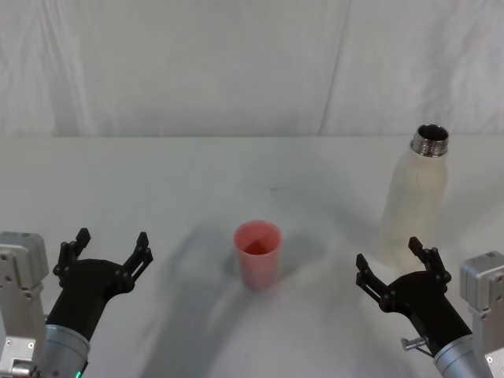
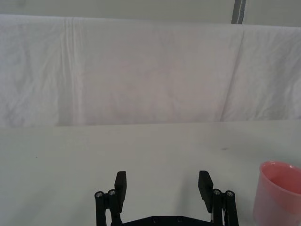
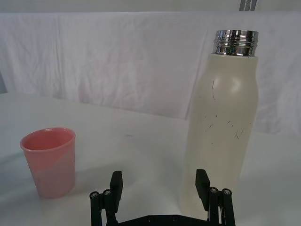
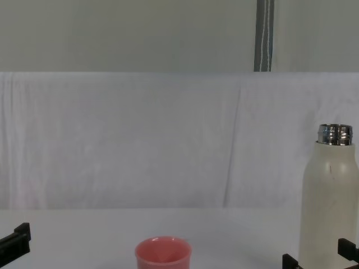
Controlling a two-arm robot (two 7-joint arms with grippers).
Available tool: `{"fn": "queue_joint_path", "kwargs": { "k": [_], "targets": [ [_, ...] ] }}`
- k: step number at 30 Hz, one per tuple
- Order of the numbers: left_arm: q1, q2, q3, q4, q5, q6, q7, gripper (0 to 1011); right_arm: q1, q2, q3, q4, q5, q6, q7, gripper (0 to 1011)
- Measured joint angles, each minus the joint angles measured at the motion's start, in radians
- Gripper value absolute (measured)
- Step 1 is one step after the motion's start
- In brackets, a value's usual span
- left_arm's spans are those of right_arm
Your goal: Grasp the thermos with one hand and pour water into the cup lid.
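White cloth backdrop hanging behind white desk (image 1: 157, 181). I am seeing thermos (image 1: 416, 197) standing upright, uncapped, steel neck showing, at right side of desk. Pink cup lid (image 1: 257, 253) sitting upright near desk middle, well apart from thermos. My right pincer (image 1: 398, 272) hovering low just in front of thermos, fingers spread, gripping nothing. My left pincer (image 1: 107, 249) idling at near left, fingers also spread, cup lid off to its side.

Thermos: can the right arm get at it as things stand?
Probably yes. The right claw is open, just short of the upright thermos, with nothing between them. The cup lid stands well off toward the table's middle. The left claw hovers open, far away.
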State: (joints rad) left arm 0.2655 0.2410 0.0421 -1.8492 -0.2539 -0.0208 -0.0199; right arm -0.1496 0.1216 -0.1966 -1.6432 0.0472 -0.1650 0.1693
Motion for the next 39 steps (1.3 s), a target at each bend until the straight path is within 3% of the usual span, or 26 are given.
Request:
{"fn": "queue_joint_path", "kwargs": {
  "k": [39],
  "targets": [
    [0.0, 0.0, 0.0, 0.0, 0.0, 0.0, 0.0, 1001, 0.0, 0.0, 0.0, 0.0, 0.0, 0.0, 0.0, 1000]
  ]
}}
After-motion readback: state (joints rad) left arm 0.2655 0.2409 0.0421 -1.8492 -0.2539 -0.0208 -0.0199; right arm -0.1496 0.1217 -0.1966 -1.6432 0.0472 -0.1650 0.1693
